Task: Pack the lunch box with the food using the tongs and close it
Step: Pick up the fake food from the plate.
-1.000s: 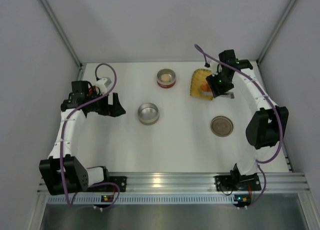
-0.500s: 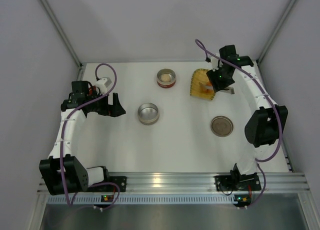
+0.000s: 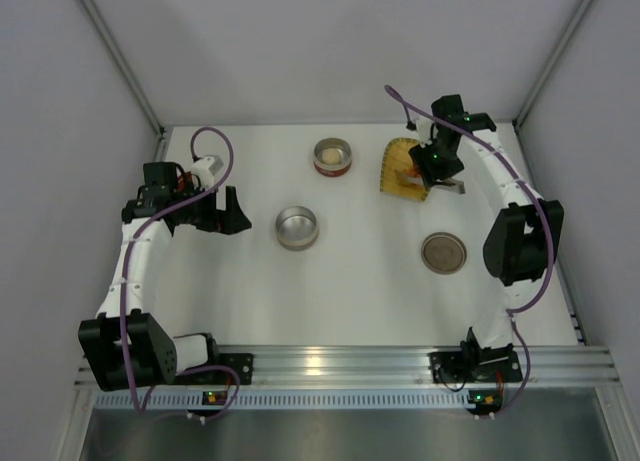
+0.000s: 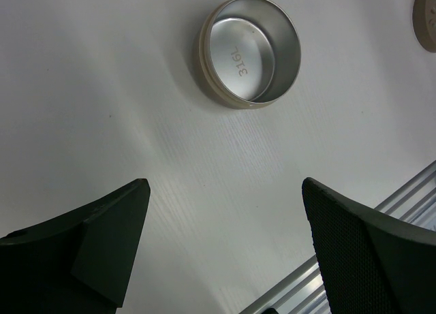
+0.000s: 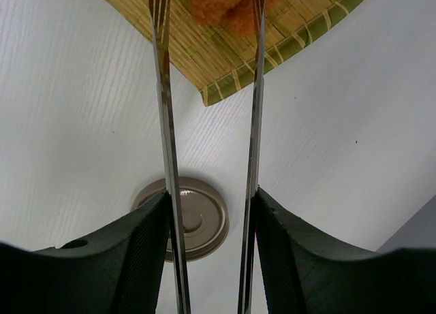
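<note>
**Top ext. view:** Task approx. one-third done, by est. Done: whitish lump (image 3: 330, 156) sits in far tin (image 3: 333, 171). The near tin (image 3: 297, 228) holds nothing. The lid (image 3: 444, 252) lies flat on table (image 3: 370, 291), apart from both tins. Not yet moved: orange chunks (image 3: 407, 174) on yellow tray (image 3: 391, 166). To do: transfer chunks, fit lid. Qty: tins 2, lid 1, tray 1, lump 1.

**L wrist view:** left gripper (image 4: 225, 218) has jaws wide apart and holds nothing. It hovers over bare table just short of near tin (base stamped "316L").

**R wrist view:** right gripper (image 5: 211, 212) is clamped on tongs (image 5: 163, 123), qty 1 pair. Both tong arms run out between the fingers, spread, w/ chunks between them over tray. Tong tips are out of frame. Chunk qty: at least 2, exact count not readable.
</note>
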Action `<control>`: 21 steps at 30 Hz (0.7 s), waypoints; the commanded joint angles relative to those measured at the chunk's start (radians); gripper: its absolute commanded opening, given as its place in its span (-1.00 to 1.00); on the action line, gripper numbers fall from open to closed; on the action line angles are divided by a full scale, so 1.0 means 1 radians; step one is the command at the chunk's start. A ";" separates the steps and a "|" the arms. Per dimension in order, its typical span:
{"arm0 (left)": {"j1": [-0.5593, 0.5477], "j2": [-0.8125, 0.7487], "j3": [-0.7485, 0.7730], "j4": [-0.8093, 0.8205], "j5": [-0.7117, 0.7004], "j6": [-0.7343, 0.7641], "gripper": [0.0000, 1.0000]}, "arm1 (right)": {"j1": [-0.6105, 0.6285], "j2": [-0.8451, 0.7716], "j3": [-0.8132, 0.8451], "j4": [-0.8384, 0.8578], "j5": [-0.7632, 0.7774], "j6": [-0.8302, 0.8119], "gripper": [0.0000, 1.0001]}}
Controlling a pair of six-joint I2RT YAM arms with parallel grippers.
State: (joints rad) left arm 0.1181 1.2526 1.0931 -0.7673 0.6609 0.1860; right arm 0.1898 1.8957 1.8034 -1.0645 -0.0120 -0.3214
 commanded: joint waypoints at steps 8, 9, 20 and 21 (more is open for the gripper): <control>0.005 0.014 0.002 0.029 0.025 0.006 0.96 | 0.014 0.011 0.048 -0.011 0.037 -0.001 -0.15; 0.006 0.013 0.002 0.029 0.025 0.006 0.96 | 0.013 0.009 0.051 -0.011 0.035 -0.001 -0.17; 0.006 0.007 0.004 0.026 0.023 0.000 0.96 | 0.014 -0.040 0.088 -0.040 0.023 -0.002 -0.67; 0.006 0.005 0.004 0.028 0.023 0.000 0.96 | 0.014 -0.046 0.093 -0.040 0.020 -0.001 -0.70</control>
State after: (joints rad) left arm 0.1181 1.2655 1.0927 -0.7639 0.6613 0.1852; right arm 0.1944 1.9079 1.8351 -1.0813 0.0055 -0.3222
